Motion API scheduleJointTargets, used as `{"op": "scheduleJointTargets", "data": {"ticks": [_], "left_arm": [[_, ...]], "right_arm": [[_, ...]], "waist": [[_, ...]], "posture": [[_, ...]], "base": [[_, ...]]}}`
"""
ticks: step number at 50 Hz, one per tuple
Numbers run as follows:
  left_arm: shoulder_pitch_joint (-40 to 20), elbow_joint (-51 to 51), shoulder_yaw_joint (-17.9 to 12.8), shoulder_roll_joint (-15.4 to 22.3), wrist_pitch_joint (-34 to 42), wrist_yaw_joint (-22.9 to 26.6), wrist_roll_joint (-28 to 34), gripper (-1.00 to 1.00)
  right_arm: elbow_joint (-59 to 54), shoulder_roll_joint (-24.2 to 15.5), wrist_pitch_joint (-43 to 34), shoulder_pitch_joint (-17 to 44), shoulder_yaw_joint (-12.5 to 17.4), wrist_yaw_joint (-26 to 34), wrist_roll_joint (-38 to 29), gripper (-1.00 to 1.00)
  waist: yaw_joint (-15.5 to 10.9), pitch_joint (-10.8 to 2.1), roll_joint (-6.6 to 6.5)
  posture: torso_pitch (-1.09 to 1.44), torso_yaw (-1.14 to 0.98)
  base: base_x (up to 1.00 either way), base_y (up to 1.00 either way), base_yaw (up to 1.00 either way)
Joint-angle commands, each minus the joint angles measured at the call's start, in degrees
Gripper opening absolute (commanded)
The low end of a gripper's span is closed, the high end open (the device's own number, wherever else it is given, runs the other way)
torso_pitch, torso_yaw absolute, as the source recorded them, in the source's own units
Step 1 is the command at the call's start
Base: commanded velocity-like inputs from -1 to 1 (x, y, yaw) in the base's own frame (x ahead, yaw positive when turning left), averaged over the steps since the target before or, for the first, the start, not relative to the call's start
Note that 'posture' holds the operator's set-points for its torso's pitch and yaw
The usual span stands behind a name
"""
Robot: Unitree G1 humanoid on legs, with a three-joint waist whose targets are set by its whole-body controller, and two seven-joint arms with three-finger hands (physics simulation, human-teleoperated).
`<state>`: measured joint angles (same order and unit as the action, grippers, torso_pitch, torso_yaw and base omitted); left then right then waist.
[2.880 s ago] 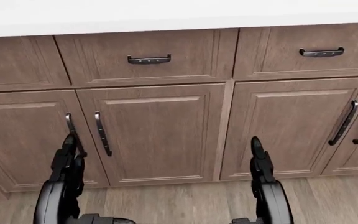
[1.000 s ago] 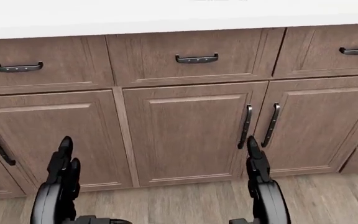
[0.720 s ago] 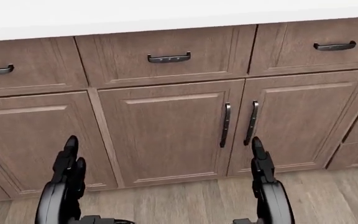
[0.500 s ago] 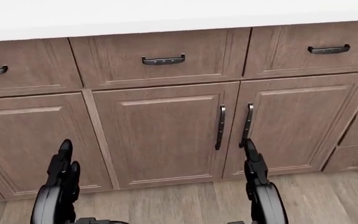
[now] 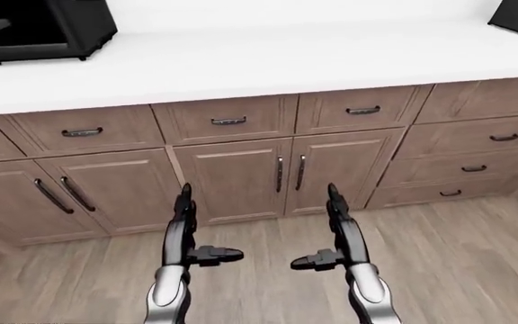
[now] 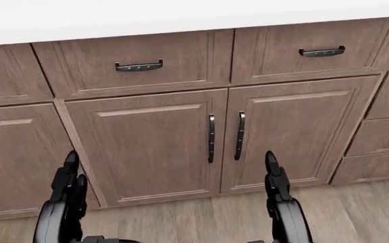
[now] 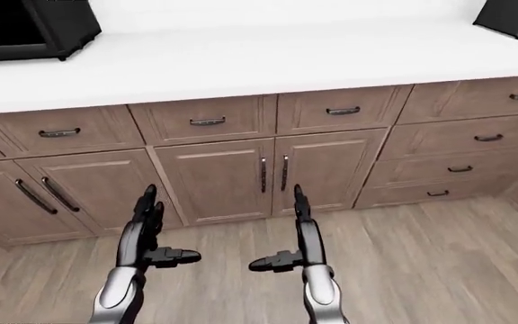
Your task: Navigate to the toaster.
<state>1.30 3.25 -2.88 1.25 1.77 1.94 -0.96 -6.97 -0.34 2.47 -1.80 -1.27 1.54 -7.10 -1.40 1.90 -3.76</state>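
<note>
Toaster not plainly in sight — two dark appliances sit at the far edges of the white counter (image 5: 268, 61), and neither can be identified with confidence. One black box (image 5: 39, 27) occupies the top-left corner of the left-eye view; another dark object (image 7: 514, 17) is cut off at the top-right corner of the right-eye view. Between them the counter runs above a row of wooden drawers (image 5: 227, 120) and cabinet doors (image 6: 147, 147) with black handles. Both hands hang low over the plank floor (image 5: 457, 256), the left hand (image 5: 184, 233) and right hand (image 5: 338, 229) each empty, fingers straight and spread, thumbs turned inward, holding nothing. By this evidence the walk is unfinished: the robot faces mid-counter, well apart from either appliance — a sideways move along the cabinets looks necessary.
</note>
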Motion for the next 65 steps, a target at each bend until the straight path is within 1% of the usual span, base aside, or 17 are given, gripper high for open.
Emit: {"op": "scheduleJointTargets", "data": {"ticks": [1,6,10,24,25,28,32,37,39,48,51,52,55,60,62,64,65], "left_arm": [[-1.4,-3.0,0.7,-0.2,-1.9,0.2,-0.1,1.0],[-1.4,-3.0,0.7,-0.2,-1.9,0.2,-0.1,1.0],[-1.4,-3.0,0.7,-0.2,-1.9,0.2,-0.1,1.0],[-1.4,-3.0,0.7,-0.2,-1.9,0.2,-0.1,1.0],[-1.4,-3.0,0.7,-0.2,-1.9,0.2,-0.1,1.0],[-1.4,-3.0,0.7,-0.2,-1.9,0.2,-0.1,1.0],[-1.4,-3.0,0.7,-0.2,-1.9,0.2,-0.1,1.0],[-1.4,-3.0,0.7,-0.2,-1.9,0.2,-0.1,1.0],[-1.4,-3.0,0.7,-0.2,-1.9,0.2,-0.1,1.0],[-1.4,-3.0,0.7,-0.2,-1.9,0.2,-0.1,1.0],[-1.4,-3.0,0.7,-0.2,-1.9,0.2,-0.1,1.0],[-1.4,-3.0,0.7,-0.2,-1.9,0.2,-0.1,1.0],[-1.4,-3.0,0.7,-0.2,-1.9,0.2,-0.1,1.0],[-1.4,-3.0,0.7,-0.2,-1.9,0.2,-0.1,1.0],[-1.4,-3.0,0.7,-0.2,-1.9,0.2,-0.1,1.0],[-1.4,-3.0,0.7,-0.2,-1.9,0.2,-0.1,1.0],[-1.4,-3.0,0.7,-0.2,-1.9,0.2,-0.1,1.0]], "right_arm": [[3.2,-0.4,1.8,1.2,0.9,-0.4,0.1,1.0],[3.3,-0.4,1.7,1.1,0.9,-0.4,0.1,1.0],[2.5,-0.4,2.3,1.5,1.1,-0.5,0.4,1.0],[3.4,-0.4,1.7,1.2,1.1,-0.7,0.6,1.0],[3.4,-0.4,1.7,1.2,1.0,-0.7,0.5,1.0],[3.2,-0.5,1.9,1.3,1.0,-0.6,0.4,1.0],[3.6,-0.4,1.7,1.0,0.9,-0.5,0.3,1.0],[2.8,-0.4,2.2,1.3,0.9,-0.5,0.2,1.0],[2.8,-0.4,2.3,1.3,0.9,-0.5,0.2,1.0],[4.1,-0.4,1.3,0.9,0.9,-0.4,0.2,1.0],[4.0,-0.3,1.4,0.9,0.9,-0.4,0.3,1.0],[4.0,-0.3,1.4,0.9,0.9,-0.5,0.3,1.0],[3.9,-0.3,1.4,0.9,0.9,-0.7,0.4,1.0],[4.0,-0.3,1.2,0.9,1.0,-0.7,0.6,1.0],[3.9,-0.3,1.4,0.9,0.9,-0.7,0.5,1.0],[4.2,-0.3,1.2,0.9,0.9,-0.7,0.5,1.0],[3.8,-0.3,1.5,0.9,0.9,-0.7,0.4,1.0]], "waist": [[0.3,-1.26,-0.1],[0.2,-0.9,2.83],[0.3,-2.46,8.22],[0.6,-0.63,-1.57],[-0.1,-0.47,0.8],[0.3,-1.26,-0.07],[0.3,-1.01,1.98],[0.3,-2.47,8.25],[0.9,-1.06,6.86],[0.7,-0.23,1.63],[0.6,-0.78,-1.66],[-0.1,-0.59,0.72],[0.2,-1.28,-0.12],[0.2,-0.9,2.7],[0.2,-1.05,5.06],[0.9,-2.33,9.92],[1.2,-1.34,6.1]], "posture": [[0.0,0.0],[0.0,0.0],[0.0,0.0],[0.0,0.0],[0.0,0.0],[0.0,0.0],[0.0,0.0],[0.0,0.0],[0.0,0.0],[0.0,0.0],[0.0,0.0],[0.0,0.0],[0.0,0.0],[0.0,0.0],[0.0,0.0],[0.0,0.0],[0.0,0.0]], "base": [[0.0,-0.28,0.0],[0.0,-0.28,0.0],[0.0,-0.28,0.0],[0.0,-0.28,0.0],[0.0,-0.27,0.0],[0.0,-0.28,0.0],[0.0,-0.28,0.0],[0.0,-0.28,0.0],[0.0,-0.28,0.0],[0.0,-0.28,0.0],[0.0,-0.28,0.0],[0.0,-0.29,0.0],[0.0,-0.28,0.0],[0.0,-0.28,0.0],[0.0,-0.28,0.0],[0.0,-0.29,0.0],[0.0,-0.28,0.0]]}}
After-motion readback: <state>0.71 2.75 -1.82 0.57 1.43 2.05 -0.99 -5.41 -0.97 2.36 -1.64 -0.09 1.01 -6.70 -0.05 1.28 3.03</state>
